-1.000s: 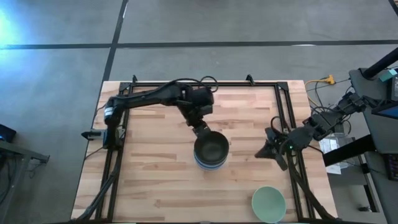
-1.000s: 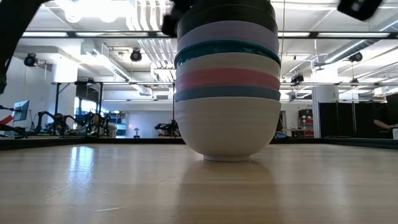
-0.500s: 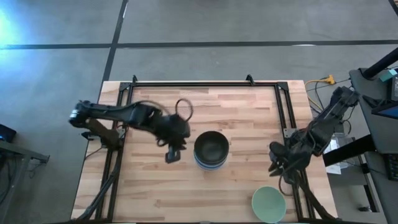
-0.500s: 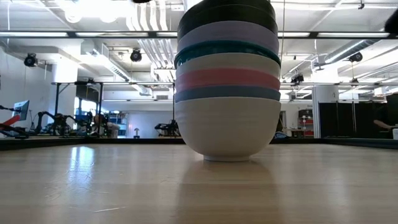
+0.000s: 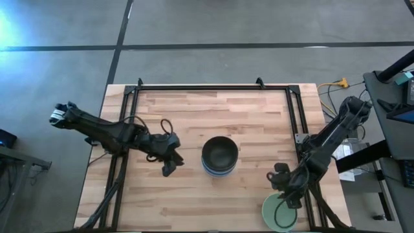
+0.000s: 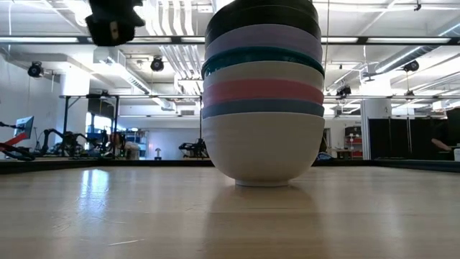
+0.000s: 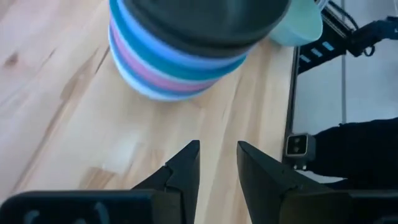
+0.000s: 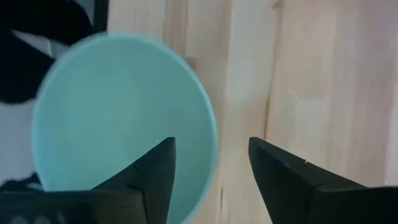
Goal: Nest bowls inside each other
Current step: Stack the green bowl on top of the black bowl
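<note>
Pincer on the right (image 8: 211, 162) gapes over the pale green bowl's (image 8: 112, 118) rim — left pincer (image 7: 217, 163) narrowly parted.

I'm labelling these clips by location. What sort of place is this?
Probably a robotics lab or workshop: a framed wooden table on a bare concrete floor, exposed ceiling ducts and strip lights, and what look like more robot rigs in the background.

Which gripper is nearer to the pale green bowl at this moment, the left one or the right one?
The right. The right gripper hangs over the rim of the pale green bowl, jaws open. The left gripper is far off, across the stack of bowls.
</note>
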`<action>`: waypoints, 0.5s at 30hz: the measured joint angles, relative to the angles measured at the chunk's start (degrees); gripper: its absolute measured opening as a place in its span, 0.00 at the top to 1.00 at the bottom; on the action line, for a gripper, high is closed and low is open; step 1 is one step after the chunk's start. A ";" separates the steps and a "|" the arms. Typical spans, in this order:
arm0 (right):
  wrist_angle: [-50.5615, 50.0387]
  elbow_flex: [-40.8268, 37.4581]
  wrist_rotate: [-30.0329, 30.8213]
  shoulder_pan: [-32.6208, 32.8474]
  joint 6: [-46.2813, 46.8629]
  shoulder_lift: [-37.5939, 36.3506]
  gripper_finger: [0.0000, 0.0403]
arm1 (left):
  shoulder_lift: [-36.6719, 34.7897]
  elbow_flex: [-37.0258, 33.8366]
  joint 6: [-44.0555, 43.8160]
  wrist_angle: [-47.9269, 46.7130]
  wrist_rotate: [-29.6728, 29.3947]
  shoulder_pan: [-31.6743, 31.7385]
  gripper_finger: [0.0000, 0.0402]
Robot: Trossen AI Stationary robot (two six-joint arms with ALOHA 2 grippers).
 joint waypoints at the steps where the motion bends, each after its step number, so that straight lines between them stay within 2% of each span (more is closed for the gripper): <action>1: 0.30 0.00 -0.65 0.03 -0.23 1.32 0.51 | -0.91 -1.16 -0.18 0.28 0.01 -0.12 0.78; 6: 1.11 0.00 -1.78 0.11 -0.44 8.22 0.53 | -4.70 -5.74 -1.60 0.86 -0.09 -0.60 0.78; 9: 1.40 0.00 -3.87 0.07 -0.46 11.65 0.59 | -6.22 -7.45 -1.65 1.00 -0.17 -0.60 0.78; 11: 1.73 0.00 -5.94 -0.15 -0.46 13.30 0.67 | -7.38 -8.63 -1.65 0.89 -0.21 -0.60 0.78; 15: 2.02 0.00 -9.18 -0.88 -0.43 13.43 0.90 | -8.34 -10.08 -0.11 0.59 -0.56 -0.60 0.78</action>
